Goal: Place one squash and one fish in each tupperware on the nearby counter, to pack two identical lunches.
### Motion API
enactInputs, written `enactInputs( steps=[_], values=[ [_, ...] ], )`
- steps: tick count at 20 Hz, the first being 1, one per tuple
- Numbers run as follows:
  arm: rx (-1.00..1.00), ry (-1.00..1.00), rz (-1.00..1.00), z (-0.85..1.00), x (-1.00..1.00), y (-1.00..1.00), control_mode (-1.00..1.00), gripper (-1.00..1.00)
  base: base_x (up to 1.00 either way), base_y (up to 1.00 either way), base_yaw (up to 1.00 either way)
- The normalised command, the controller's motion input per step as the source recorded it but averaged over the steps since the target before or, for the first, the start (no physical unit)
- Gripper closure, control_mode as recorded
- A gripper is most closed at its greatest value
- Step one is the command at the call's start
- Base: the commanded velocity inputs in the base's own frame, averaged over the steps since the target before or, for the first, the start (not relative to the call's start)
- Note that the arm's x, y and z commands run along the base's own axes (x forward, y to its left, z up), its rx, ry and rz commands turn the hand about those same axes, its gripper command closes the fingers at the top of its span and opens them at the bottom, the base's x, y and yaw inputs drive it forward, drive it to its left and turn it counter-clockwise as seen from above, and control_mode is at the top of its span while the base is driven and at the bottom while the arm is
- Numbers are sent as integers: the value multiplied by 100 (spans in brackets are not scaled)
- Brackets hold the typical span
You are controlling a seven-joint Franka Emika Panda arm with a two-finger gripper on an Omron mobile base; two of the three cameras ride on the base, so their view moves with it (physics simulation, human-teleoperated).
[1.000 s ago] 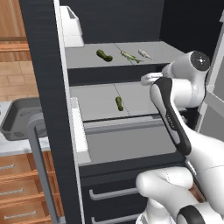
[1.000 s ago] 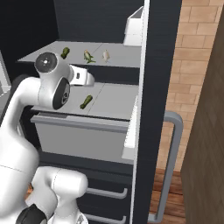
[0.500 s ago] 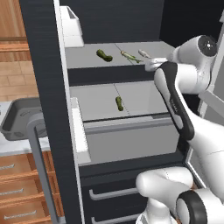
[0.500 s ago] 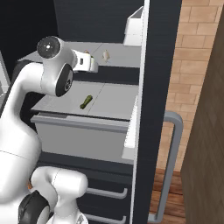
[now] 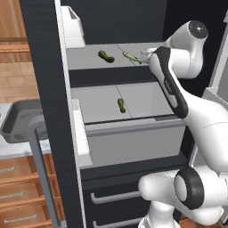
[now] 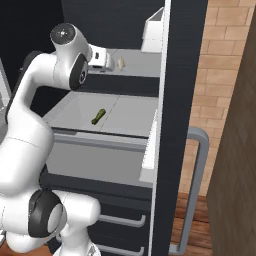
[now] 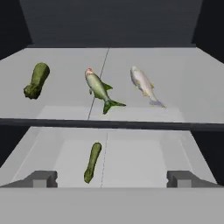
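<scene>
In the hand view, my gripper [image 7: 112,179] stands open and empty at the front edge of the open fridge's upper shelf. On that shelf lie a dark green squash [image 7: 36,80], a greenish fish [image 7: 99,89] and a pale fish [image 7: 144,85], all ahead of the fingertips [image 7: 41,178]. A second squash [image 7: 92,162] lies on the lower shelf beneath. The left base view shows the gripper [image 5: 144,55] just right of the greenish fish [image 5: 132,58], with the upper squash [image 5: 106,56] and lower squash [image 5: 121,105]. A dark grey tupperware [image 5: 13,127] sits on the counter at far left.
The open fridge door [image 5: 49,111], with its grey handle [image 5: 42,164], stands between the shelves and the counter. A white box [image 5: 73,26] sits at the upper shelf's left end. Drawers [image 5: 111,196] lie below the shelves. A brick wall [image 6: 220,75] is to the right.
The arm has risen a little, to the upper shelf's level, and the hand now points at the fish. The gripper stays open. Nothing on the shelves has moved.
</scene>
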Motion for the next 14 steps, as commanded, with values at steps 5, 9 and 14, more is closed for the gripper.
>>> enactInputs(
  steps=[5,9,14],
  values=[
    [0,9,1,-6,62,20,-100,-100,0,0,0],
    [0,2,4,-22,66,27,-100,-100,0,0,0],
    [0,0,5,-28,70,19,-100,-100,0,0,0]
  ],
)
